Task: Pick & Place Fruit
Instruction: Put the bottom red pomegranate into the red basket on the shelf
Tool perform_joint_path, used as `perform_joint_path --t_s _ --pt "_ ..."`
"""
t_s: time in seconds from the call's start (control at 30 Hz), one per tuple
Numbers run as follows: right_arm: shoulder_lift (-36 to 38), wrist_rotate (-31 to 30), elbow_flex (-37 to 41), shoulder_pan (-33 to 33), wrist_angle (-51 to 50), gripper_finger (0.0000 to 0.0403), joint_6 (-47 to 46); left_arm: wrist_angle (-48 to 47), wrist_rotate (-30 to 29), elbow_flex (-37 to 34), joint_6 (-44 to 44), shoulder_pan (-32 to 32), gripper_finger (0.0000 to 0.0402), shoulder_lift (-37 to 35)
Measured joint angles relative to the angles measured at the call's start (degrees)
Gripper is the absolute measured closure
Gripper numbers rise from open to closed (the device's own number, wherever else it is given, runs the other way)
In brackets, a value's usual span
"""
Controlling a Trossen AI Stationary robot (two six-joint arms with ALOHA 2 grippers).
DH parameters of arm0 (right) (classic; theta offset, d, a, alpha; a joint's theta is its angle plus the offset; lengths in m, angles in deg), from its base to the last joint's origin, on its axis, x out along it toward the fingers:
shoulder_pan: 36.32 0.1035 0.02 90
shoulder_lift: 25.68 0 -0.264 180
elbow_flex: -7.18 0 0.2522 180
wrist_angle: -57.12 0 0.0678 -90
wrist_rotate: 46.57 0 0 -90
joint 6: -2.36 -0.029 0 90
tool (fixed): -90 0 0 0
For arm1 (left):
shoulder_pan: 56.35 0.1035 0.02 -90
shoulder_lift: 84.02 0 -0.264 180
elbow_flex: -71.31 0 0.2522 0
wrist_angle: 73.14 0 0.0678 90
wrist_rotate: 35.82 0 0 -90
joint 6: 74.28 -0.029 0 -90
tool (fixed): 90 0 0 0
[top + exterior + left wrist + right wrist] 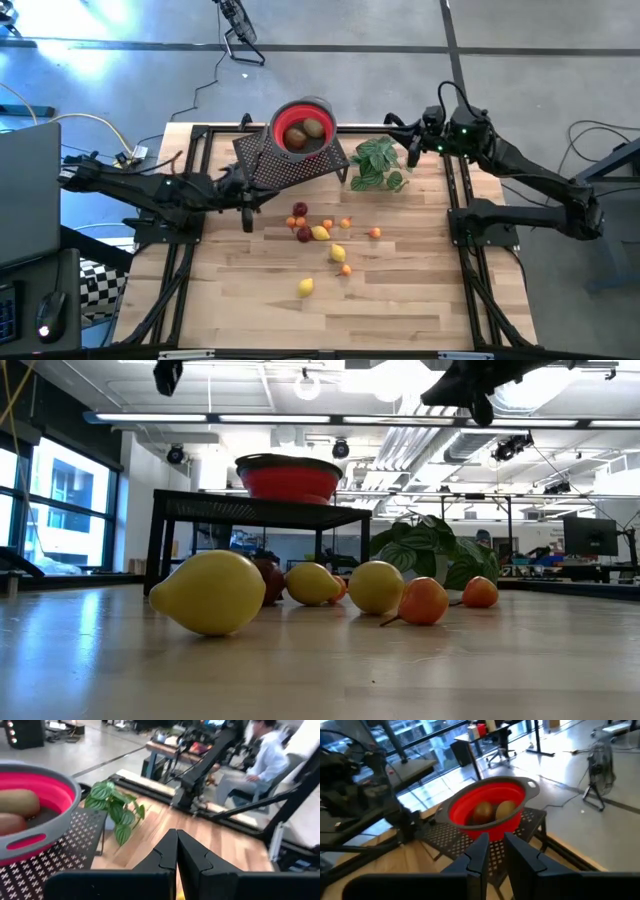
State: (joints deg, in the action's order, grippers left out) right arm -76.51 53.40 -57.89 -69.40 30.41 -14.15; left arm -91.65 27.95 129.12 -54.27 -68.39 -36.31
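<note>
Yellow lemon (209,592) lies closest, near the middle of the table (400,300), with more lemons, orange balls (374,233) and dark red fruit (300,209) around it. Two brown kiwis (304,132) sit in the red bowl (330,112) on a black rack (290,165) by the far edge. Left gripper (246,205) has its fingers (167,852) together, holding nothing, beside the rack. Right gripper (412,150) has its fingers (477,851) slightly apart, holding nothing, beyond the green plant (378,165).

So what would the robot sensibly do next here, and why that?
Probably open the left gripper and lower it toward the nearest loose fruit, the dark red piece. Its fingers are shut on nothing and it hangs beside the pile, while two kiwi-like ovals already lie in the red bowl. The right gripper waits farther off, by the leafy plant.
</note>
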Motion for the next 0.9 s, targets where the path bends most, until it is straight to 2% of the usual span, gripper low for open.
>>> perform_joint_path --t_s 0.27,0.5,0.7,0.9 --pt "-0.13 1.47 -0.02 -0.04 -0.57 0.0353 0.22 -0.12 -0.66 0.0 2.77 0.0 0.0401 4.26" --pt "-0.18 -4.43 -0.02 -0.04 -0.68 0.0353 1.77 -0.97 -1.99 0.02 8.63 0.0 0.0401 11.19" --pt "-0.18 -5.08 -0.02 -0.02 -0.76 0.0353 1.77 -0.91 -1.72 0.02 12.67 0.0 0.0401 16.71" --pt "-0.2 -6.86 -0.02 -0.04 -1.38 0.0353 4.36 -4.68 0.09 1.83 15.26 0.0 0.0401 17.92"
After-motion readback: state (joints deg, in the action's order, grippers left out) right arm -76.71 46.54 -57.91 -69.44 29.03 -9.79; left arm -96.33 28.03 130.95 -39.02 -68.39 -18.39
